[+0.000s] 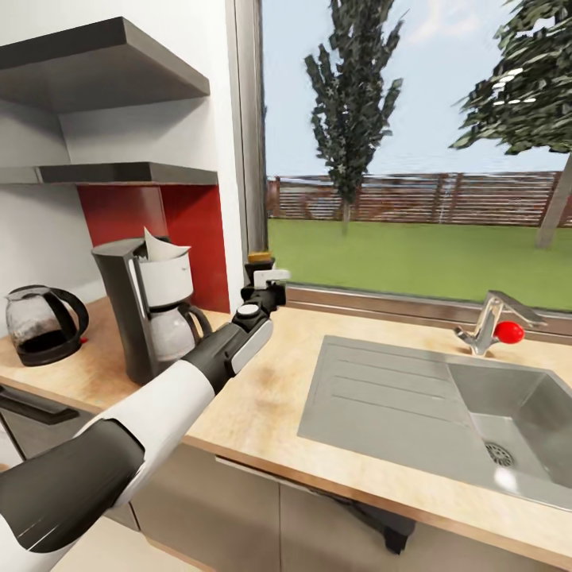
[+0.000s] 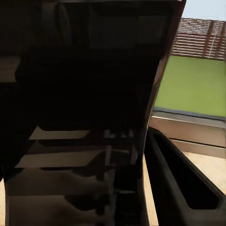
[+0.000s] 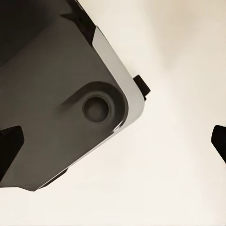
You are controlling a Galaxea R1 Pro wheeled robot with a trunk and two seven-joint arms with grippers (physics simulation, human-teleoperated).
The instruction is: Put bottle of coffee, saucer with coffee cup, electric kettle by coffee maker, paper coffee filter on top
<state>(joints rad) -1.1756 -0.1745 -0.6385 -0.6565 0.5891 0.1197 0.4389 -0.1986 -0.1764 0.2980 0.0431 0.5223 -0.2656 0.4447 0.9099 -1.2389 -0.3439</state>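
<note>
One bottle of coffee (image 1: 260, 258) within left pincer (image 1: 266, 280)

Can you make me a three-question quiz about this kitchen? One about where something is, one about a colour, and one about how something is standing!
1. Where is the paper coffee filter?
A. on the floor
B. on top of the coffee maker
C. on a chair

2. What colour is the ball on the tap?
A. red
B. blue
C. green

3. How is the electric kettle sitting?
A. lying on its side
B. upright on the countertop
C. upside down

Answers:
1 B, the white paper pokes out of the top of the machine.
2 A, the ball by the tap is bright red.
3 B, the kettle stands on its black base with its lid on top.
</note>
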